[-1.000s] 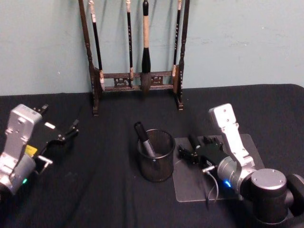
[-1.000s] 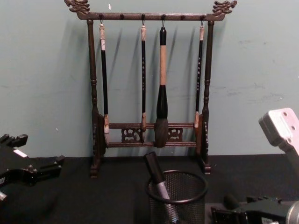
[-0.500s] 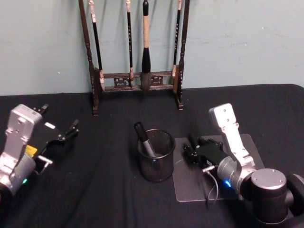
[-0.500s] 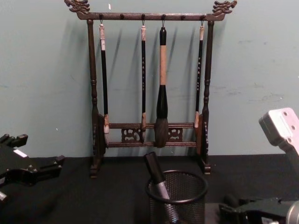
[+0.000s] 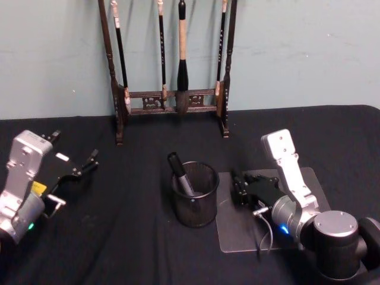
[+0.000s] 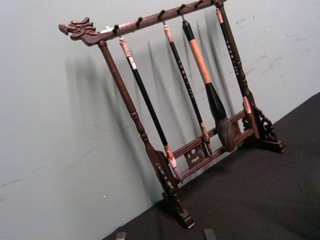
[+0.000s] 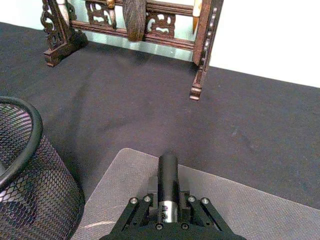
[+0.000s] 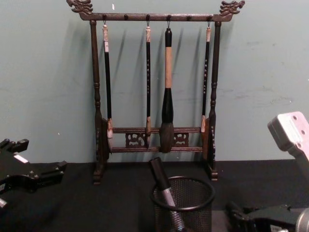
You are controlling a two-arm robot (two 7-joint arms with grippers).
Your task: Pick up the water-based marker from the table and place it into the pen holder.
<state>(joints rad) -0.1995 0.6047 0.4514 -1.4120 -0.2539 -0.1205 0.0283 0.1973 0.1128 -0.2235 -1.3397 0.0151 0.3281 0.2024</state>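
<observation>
Black table [image 5: 130, 237], grey mat [image 5: 237, 234], teal wall [image 5: 297, 53] | my right gripper [image 5: 237, 191] clamps marker [image 7: 168, 182] beside pen holder [image 5: 195, 199] | left gripper [image 5: 76, 148] spread, far left

The right gripper [image 7: 168, 201] clamps a smooth black plastic water-based marker [image 7: 168, 172] above a finely textured translucent plastic mat [image 7: 260, 210] on the matt black cloth table [image 7: 125, 110], with the black metal-mesh pen holder [image 7: 40, 200] beside it and the dark polished-wood brush rack [image 7: 205, 45] beyond.

Black mesh pen holder [image 5: 195, 205], matte black table [image 5: 119, 237], black-and-silver marker [image 7: 168, 172], dark carved brush rack [image 8: 95, 96], teal wall [image 5: 297, 53]
</observation>
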